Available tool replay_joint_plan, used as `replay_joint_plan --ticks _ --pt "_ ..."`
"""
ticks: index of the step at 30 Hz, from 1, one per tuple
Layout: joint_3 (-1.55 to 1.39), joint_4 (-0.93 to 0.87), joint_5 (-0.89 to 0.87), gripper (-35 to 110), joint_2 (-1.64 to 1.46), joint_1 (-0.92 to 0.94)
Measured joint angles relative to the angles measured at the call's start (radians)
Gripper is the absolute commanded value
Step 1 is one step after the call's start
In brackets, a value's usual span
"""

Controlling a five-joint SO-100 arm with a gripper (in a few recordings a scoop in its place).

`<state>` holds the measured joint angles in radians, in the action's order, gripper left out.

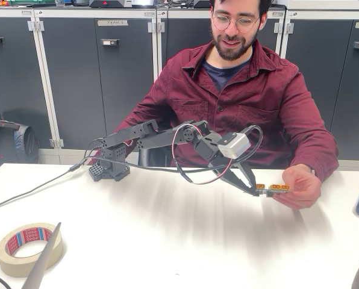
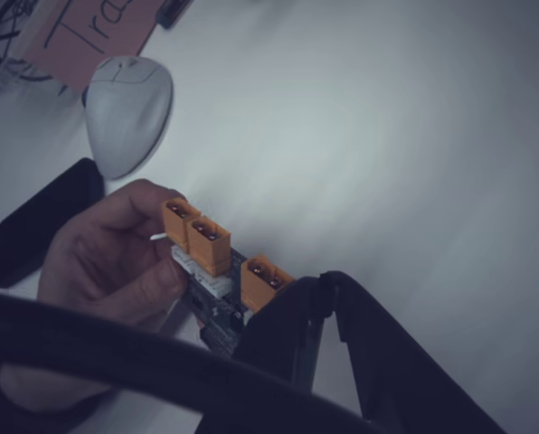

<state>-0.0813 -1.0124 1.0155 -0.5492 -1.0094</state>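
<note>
The gripper [image 1: 255, 190] reaches low over the white table [image 1: 167, 241], its fingertips drawn almost together against the near end of a small board with orange connectors [image 1: 273, 189]. Whether they actually pinch it cannot be told. In the wrist view the board [image 2: 213, 262] sits at 10 o'clock from the gripper [image 2: 328, 282], held by a person's hand [image 2: 107, 262]. A white mouse [image 2: 127, 113] lies further out at 11 o'clock. In the fixed view a tape roll [image 1: 29, 248] lies at 8 o'clock, well apart.

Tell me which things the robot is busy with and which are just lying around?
Busy with: gripper, small board with orange plugs, person's hand holding it.
Lying about: tape roll, computer mouse, dark flat device, pink paper.
</note>
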Motion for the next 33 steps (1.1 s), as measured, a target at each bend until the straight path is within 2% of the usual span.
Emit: replay_joint_plan --ticks 5,13,25,30,33 --pt "0.017 -0.002 -0.046 10 0.063 -0.028" --pt "0.052 -0.106 -0.058 18 0.083 -0.061" --pt "0.052 -0.175 -0.012 20 0.074 -0.092" --pt "0.052 -0.187 0.009 13 0.037 -0.114" --pt "0.052 -0.189 0.011 14 0.037 -0.104"
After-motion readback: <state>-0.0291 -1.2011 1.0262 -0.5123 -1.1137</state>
